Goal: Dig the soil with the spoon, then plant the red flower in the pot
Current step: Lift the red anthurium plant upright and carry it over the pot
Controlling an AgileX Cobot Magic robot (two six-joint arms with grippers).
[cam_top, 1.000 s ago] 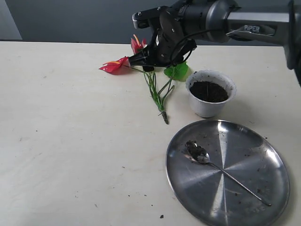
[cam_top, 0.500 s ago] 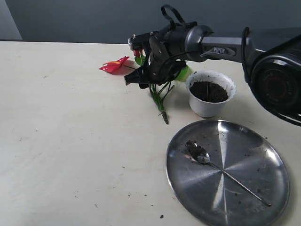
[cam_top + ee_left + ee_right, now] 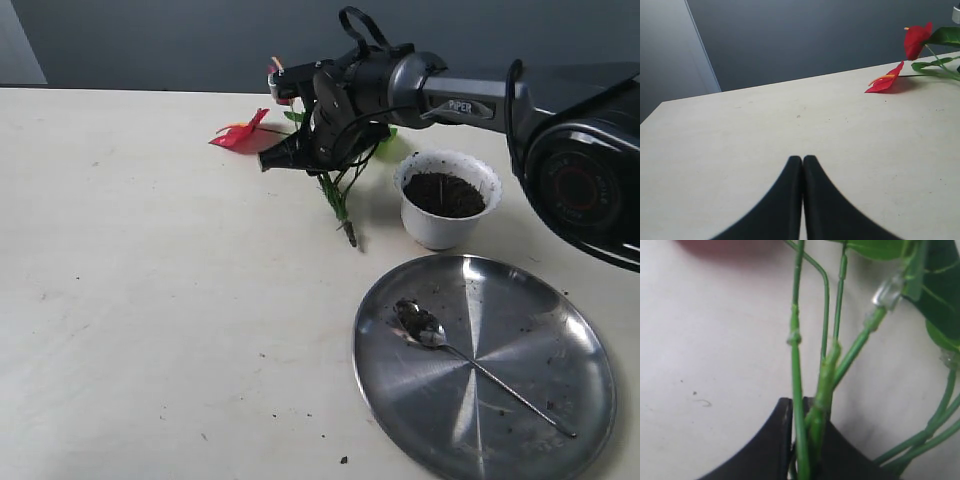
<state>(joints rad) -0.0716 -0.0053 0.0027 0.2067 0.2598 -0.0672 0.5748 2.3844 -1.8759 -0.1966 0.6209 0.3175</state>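
Dropped low since a second ago, the right gripper point(image 3: 305, 158) has gone from wide apart to pinched on the thin green stems of the red flower point(image 3: 240, 138), and the cut end has drawn a little toward 12 o'clock. In the right wrist view the black pads point(image 3: 775, 440) squeeze jointed stalks point(image 3: 796, 340). The sprig lies at the pot's point(image 3: 440, 228) 9 o'clock, glossy blooms nearest the table's far edge. The pot, white plastic with a scalloped rim, holds dark crumbly soil point(image 3: 445, 193). At its 6 o'clock sits a round steel plate point(image 3: 520, 330), scuffed and speckled, carrying the slim spoon point(image 3: 432, 333). Bare cream table point(image 3: 150, 300) spreads wide from the plate's 8 to 10 o'clock. The left gripper point(image 3: 802, 160) hovers with tips pressed together, holding nothing.
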